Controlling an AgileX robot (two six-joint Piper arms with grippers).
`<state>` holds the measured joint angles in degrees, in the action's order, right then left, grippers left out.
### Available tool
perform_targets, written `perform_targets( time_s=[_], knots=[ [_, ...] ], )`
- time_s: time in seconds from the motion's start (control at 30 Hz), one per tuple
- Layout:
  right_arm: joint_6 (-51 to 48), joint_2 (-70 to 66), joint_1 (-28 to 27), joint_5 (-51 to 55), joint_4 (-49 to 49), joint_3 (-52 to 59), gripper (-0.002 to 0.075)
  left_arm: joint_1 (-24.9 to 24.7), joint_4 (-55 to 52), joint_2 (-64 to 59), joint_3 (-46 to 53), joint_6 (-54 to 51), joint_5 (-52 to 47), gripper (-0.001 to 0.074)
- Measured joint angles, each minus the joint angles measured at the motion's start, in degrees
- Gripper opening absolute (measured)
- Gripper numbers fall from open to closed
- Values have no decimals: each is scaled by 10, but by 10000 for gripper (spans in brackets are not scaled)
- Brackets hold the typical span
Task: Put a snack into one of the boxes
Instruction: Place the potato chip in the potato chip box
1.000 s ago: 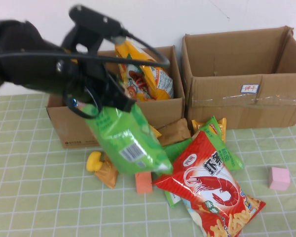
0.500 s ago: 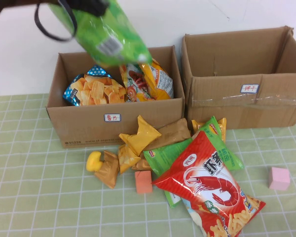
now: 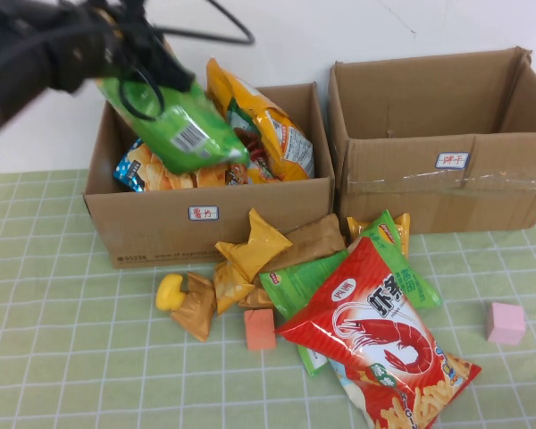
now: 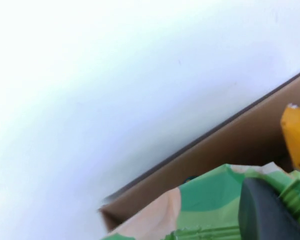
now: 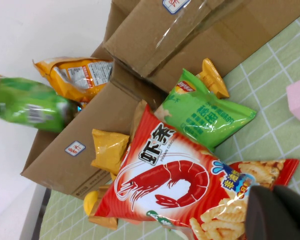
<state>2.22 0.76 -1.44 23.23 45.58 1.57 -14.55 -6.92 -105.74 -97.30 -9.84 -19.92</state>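
Observation:
My left gripper is shut on a green snack bag and holds it tilted over the left cardboard box, its lower end among the bags inside. The left wrist view shows the green bag under a dark finger and the box's back wall. The right cardboard box stands open beside it. My right gripper is out of the high view; its fingers look closed together above a red shrimp-cracker bag.
The left box holds an orange bag and a blue chips bag. In front lie small yellow and brown packets, a green chips bag, the red shrimp bag, an orange block, a yellow toy and a pink cube.
My left gripper lifted the green bag from above the table pile up over the left box, then lowered it towards the box's inside.

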Motion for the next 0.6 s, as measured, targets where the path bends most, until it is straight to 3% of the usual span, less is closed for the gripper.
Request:
perform_targets(
  time_s=[0.17, 0.33, 0.43, 0.6],
  knots=[
    [0, 0, 0, 0, 0, 0, -2, 1, -4, -69, 0, 2, 45, 0],
    [0, 0, 0, 0, 0, 0, -2, 1, -5, -113, 0, 2, 18, 24],
    [0, 0, 0, 0, 0, 0, -2, 1, -5, -121, 0, 2, 0, 123],
    [0, 0, 0, 0, 0, 0, -2, 1, -4, -112, -1, 15, -15, 435]
  ],
)
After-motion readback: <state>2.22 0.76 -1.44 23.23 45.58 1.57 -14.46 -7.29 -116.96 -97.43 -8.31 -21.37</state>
